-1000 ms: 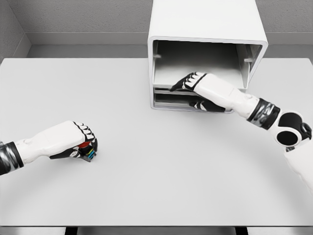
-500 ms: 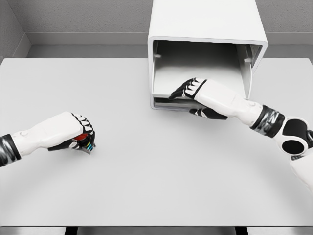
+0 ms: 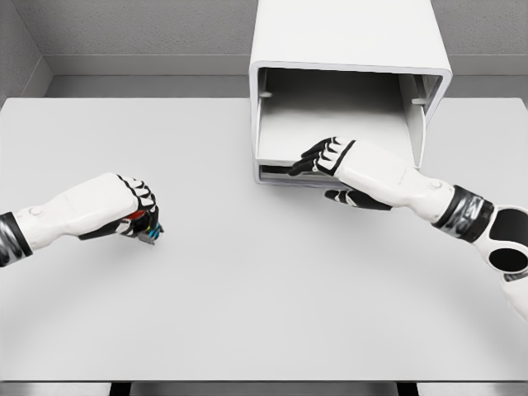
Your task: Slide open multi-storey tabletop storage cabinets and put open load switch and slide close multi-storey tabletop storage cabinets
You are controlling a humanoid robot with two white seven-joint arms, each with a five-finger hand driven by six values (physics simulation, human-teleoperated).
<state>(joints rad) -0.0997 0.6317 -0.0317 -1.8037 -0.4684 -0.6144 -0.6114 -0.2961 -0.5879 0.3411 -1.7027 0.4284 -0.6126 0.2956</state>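
A white multi-storey cabinet (image 3: 346, 37) stands at the back of the table, right of centre, with its front open. Its upper drawer (image 3: 322, 132), a shallow grey tray, sticks out a little past the cabinet's front. My right hand (image 3: 328, 167) is open at the drawer's front edge, fingers on top and thumb underneath. At the left of the table my left hand (image 3: 136, 210) is shut on the load switch (image 3: 147, 230), a small dark part with red and coloured bits showing under the fingers. Most of the switch is hidden by the hand.
The grey table (image 3: 264, 313) stretches wide between the two hands and toward the front edge. A lower drawer slot (image 3: 276, 172) shows as a dark gap beneath the pulled tray. A grey wall runs behind the table.
The right hand has drawn back toward the front, and the upper drawer has slid out with it. The left hand has shifted slightly up the picture with the switch.
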